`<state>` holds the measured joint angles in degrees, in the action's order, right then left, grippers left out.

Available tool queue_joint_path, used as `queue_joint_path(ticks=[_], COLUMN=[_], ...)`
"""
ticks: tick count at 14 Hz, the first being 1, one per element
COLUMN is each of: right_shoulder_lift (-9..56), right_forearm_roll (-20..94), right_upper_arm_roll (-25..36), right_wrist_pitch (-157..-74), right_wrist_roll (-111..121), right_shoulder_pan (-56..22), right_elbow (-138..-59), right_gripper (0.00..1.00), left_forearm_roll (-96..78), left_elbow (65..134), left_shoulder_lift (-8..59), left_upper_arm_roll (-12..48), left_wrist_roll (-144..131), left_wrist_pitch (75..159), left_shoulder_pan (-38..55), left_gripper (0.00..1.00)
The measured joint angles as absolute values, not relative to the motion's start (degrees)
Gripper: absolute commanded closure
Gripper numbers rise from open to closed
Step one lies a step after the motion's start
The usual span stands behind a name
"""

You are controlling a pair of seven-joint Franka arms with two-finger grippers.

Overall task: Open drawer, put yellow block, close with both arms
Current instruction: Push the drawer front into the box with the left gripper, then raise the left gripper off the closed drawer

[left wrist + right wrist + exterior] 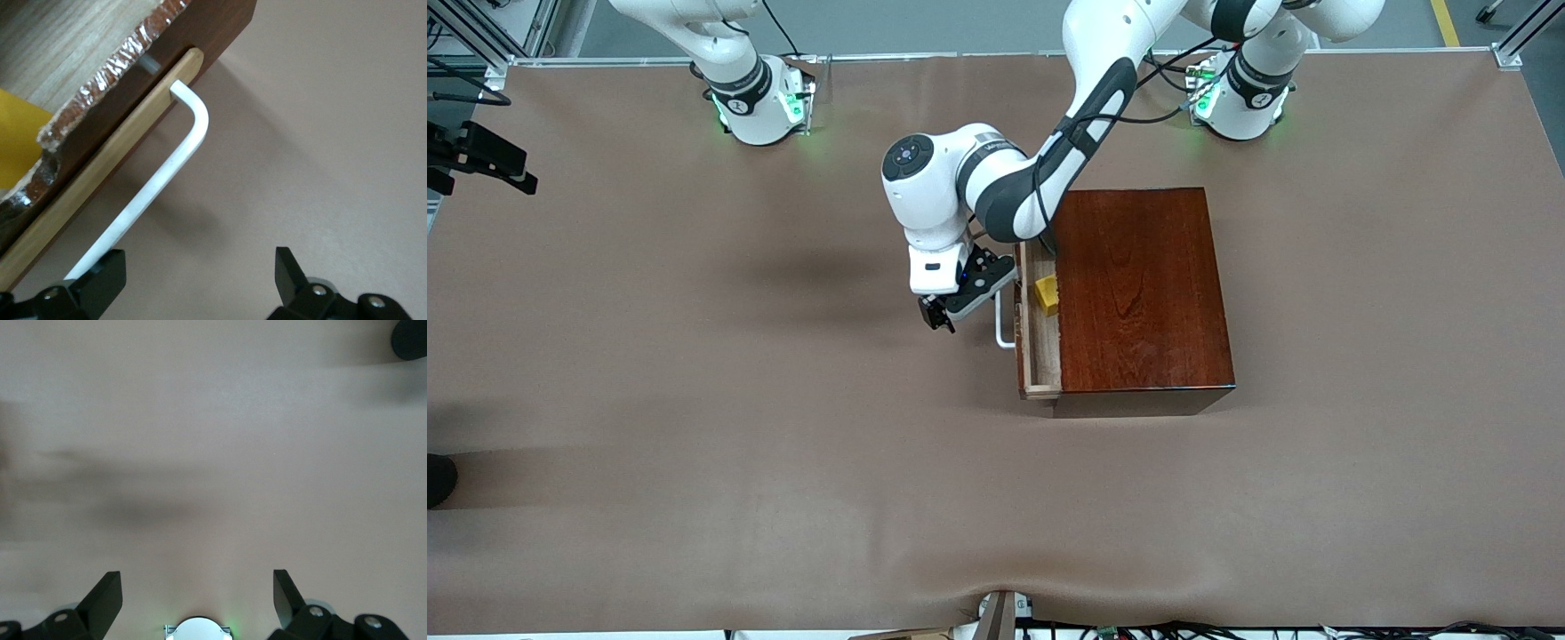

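Step in hand: closing. Yellow block lies in the drawer, which stands slightly open from the wooden box.

Left claw, spread, empty, hangs just beside the handle; you next push the drawer front shut.

Right claw, spread, waits over bare worktop, at the front view's left edge.

Hidden: most of the drawer's inside.

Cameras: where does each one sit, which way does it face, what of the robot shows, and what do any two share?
Front view: high across the table, facing both bases; shows both arms, the left gripper in front of the drawer, yellow block inside.
Left wrist view: on the left wrist, facing the white handle and drawer front; open fingertips show.
Right wrist view: on the right wrist, facing bare table; right gripper open, idle.
Shared: front and left wrist views both show handle, drawer and block.
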<state>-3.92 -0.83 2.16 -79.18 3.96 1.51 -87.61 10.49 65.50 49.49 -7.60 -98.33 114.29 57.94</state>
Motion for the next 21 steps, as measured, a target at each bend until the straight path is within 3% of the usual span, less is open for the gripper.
queue_joint_path(ticks=[7, 21], right_shoulder_lift=[-3.92, -3.92], right_forearm_roll=[-0.83, -0.83], right_upper_arm_roll=[2.16, 2.15], right_wrist_pitch=[-79.16, -79.16], right_wrist_roll=[3.96, 3.96], right_shoulder_pan=[1.51, 1.51], right_elbow=[-87.61, -87.61], right_gripper=[0.0, 0.0], left_forearm_roll=[10.48, 10.49], left_elbow=[65.51, 65.28], left_shoulder_lift=[49.18, 48.37], left_upper_arm_roll=[-7.71, -7.6], left_wrist_roll=[-98.53, -97.67], left_wrist_pitch=[109.72, 109.61], left_shoulder_pan=[55.94, 53.73], left_gripper=[0.0, 0.0])
